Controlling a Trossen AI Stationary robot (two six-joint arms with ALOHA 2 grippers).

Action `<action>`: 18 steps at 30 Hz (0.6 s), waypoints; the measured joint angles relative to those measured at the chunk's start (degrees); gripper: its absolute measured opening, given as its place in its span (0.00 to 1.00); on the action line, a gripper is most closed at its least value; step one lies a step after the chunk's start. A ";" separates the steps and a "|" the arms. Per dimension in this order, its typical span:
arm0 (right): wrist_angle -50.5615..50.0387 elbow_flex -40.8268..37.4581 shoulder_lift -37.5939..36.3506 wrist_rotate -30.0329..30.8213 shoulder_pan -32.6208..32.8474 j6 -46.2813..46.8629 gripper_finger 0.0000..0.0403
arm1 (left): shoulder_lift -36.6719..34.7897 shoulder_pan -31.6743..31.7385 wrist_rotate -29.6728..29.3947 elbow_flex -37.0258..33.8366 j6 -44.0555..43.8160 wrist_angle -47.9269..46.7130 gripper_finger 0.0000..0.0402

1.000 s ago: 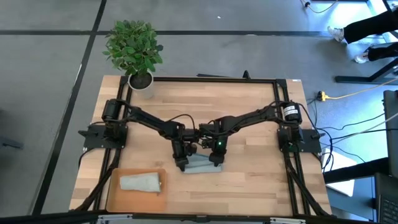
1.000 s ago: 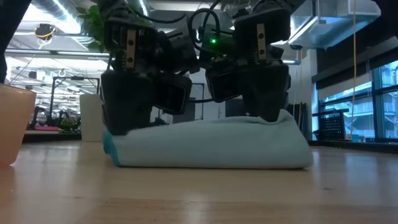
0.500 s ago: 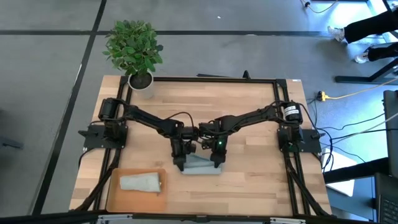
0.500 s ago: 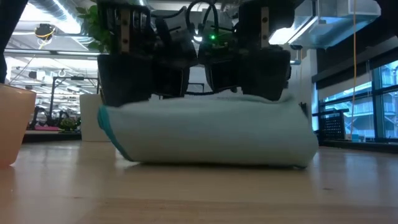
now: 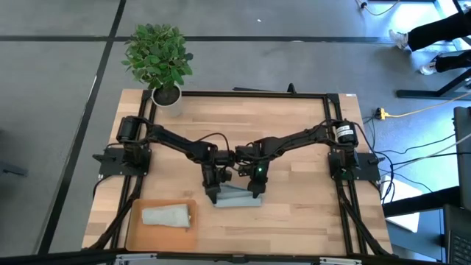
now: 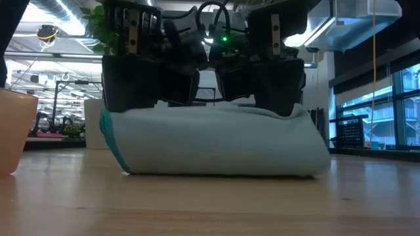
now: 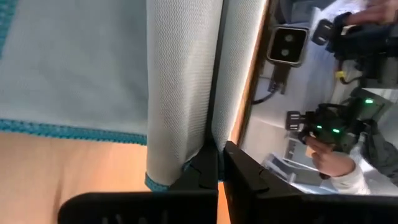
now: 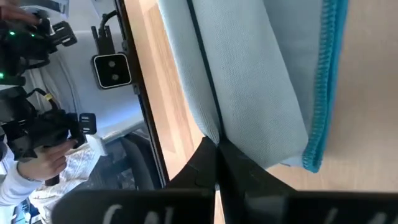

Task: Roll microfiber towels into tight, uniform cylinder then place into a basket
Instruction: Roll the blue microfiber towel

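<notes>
The blue towel (image 6: 216, 144) is soft matt cloth with a fine woven grain, and its stitched teal hem looks rougher. Both the left pincer (image 7: 214, 163) and right pincer (image 8: 216, 152) look like smooth dark plastic, pinched closed on folds of it. Under them the tabletop (image 5: 294, 121) is pale wood with a slight sheen.

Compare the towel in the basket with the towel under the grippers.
The towel in the basket lies free, untouched; the light blue towel is pinched by the left gripper and right gripper. The first is pale grey-green, the second bluer with teal edging. Both are rolled or folded.
</notes>
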 joint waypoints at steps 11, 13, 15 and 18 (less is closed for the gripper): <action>-0.58 -0.13 0.02 13.24 0.69 0.23 0.01 | 0.16 -0.96 -15.04 -0.06 4.32 -0.95 0.00; -0.87 -0.13 0.02 15.14 0.79 0.40 0.01 | 0.16 -1.00 -18.07 -0.09 4.92 -1.05 0.00; -0.98 -0.15 0.02 17.32 1.05 0.41 0.01 | 0.16 -1.09 -20.19 -0.09 4.98 -1.05 0.00; -0.94 -0.15 0.02 18.72 1.60 0.31 0.01 | 0.14 -1.57 -21.58 -0.09 5.77 -0.88 0.00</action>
